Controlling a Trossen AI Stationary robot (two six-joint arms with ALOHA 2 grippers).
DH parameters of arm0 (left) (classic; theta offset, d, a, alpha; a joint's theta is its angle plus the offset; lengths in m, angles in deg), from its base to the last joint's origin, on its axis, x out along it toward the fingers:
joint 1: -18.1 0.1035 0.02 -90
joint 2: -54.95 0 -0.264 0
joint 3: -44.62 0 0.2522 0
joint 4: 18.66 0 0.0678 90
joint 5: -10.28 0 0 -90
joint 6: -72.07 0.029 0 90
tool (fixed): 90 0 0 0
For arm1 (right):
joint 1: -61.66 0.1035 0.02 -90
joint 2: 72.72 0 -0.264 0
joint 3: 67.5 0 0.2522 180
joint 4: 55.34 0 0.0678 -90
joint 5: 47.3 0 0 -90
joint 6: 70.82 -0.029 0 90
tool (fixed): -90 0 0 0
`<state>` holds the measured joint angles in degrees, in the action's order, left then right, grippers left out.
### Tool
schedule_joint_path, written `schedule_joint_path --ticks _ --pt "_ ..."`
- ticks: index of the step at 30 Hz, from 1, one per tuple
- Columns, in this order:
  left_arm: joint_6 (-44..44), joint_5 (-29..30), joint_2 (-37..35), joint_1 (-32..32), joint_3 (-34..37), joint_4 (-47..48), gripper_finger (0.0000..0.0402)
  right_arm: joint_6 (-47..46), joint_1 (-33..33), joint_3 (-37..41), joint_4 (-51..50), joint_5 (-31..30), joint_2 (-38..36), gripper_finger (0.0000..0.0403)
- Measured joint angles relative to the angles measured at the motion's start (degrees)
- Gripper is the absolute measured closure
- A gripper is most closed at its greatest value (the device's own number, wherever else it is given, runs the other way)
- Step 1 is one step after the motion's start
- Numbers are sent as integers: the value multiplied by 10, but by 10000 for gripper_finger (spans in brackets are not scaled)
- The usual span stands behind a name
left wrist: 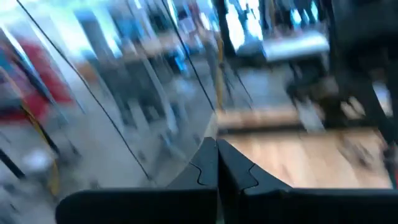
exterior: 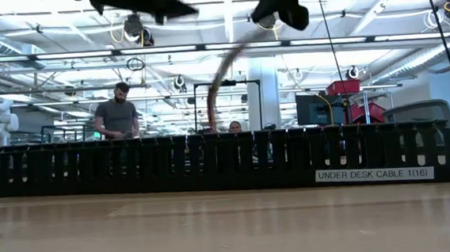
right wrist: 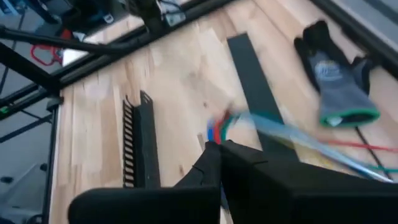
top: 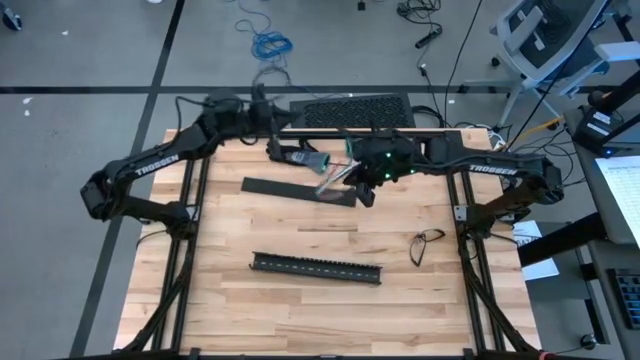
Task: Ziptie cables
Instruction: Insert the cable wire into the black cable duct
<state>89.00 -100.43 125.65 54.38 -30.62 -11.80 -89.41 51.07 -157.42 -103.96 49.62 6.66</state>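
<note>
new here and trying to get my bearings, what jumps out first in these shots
The right tool, lifted above the middle of the table, is shut on the coloured cables, which trail from it in a blur. A grey and black glove lies near the table's far edge, and a long black slotted duct lies nearer the front.

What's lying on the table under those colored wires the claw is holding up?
Under the wires in the right gripper: a flat black strip on bare wood. The arm hides whatever lies directly below it.

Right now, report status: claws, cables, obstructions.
Right claw shut on the cables, lifted above table mid-rear. Left claw shut, empty, raised at rear. Glove, flat black strip and slotted duct lie below.
</note>
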Motion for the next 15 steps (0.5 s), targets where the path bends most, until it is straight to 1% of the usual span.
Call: schedule_joint_path --ticks 4,7,11,13,15 --pt "-1 21 -5 6 -15 -17 402 15 -1 -17 -16 -9 -1 398" --pt "-1 30 -8 6 -15 14 402 16 -3 -16 -78 -19 4 399" --pt "-1 31 -23 5 -15 89 402 3 -1 -6 -180 -31 21 400" --pt "9 48 -31 5 -15 132 402 12 10 17 -179 -29 40 402" --pt "32 69 -38 5 -15 170 402 38 29 47 -136 -22 64 390"
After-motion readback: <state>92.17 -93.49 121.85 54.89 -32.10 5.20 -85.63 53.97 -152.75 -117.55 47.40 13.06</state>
